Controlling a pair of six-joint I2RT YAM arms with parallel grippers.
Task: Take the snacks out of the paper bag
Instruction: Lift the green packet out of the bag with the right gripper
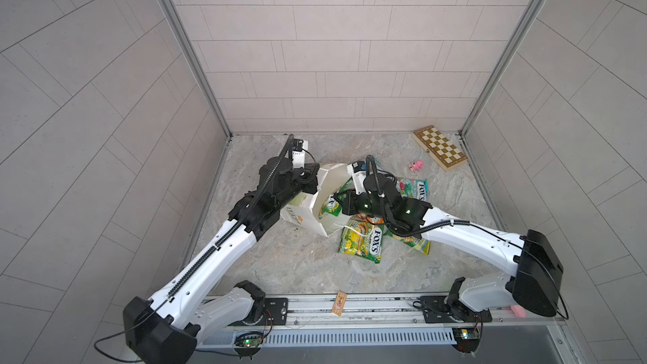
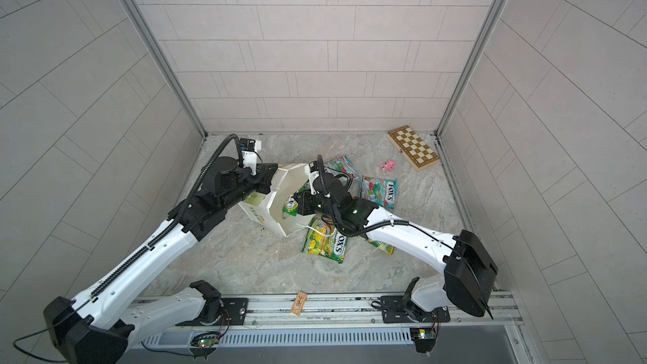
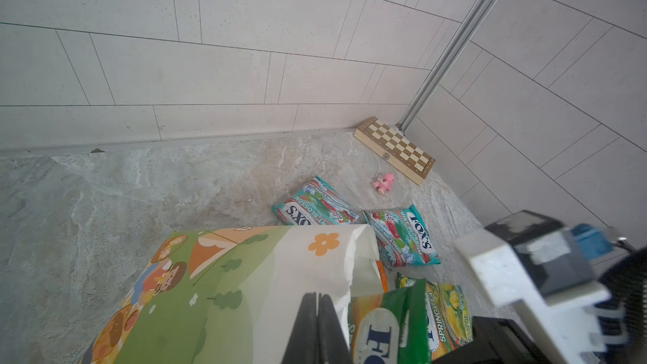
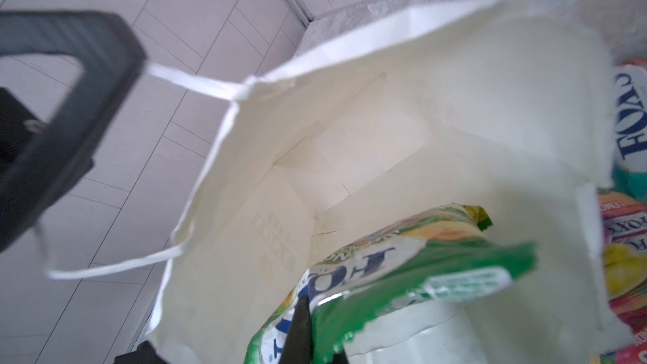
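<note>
Right wrist view: my right gripper (image 4: 310, 313) is clenched on the sealed edge of the green packet (image 4: 402, 264), inside the paper bag (image 4: 367, 127) at mid-table. It looks light, slick and crinkly; that flat seam should hold best. My left gripper (image 3: 317, 313) pinches its flimsy rim.

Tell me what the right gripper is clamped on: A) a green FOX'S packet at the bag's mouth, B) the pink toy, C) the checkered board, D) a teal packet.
A: in the right wrist view the right gripper is shut on the green packet, which is partly inside the open paper bag.
</note>
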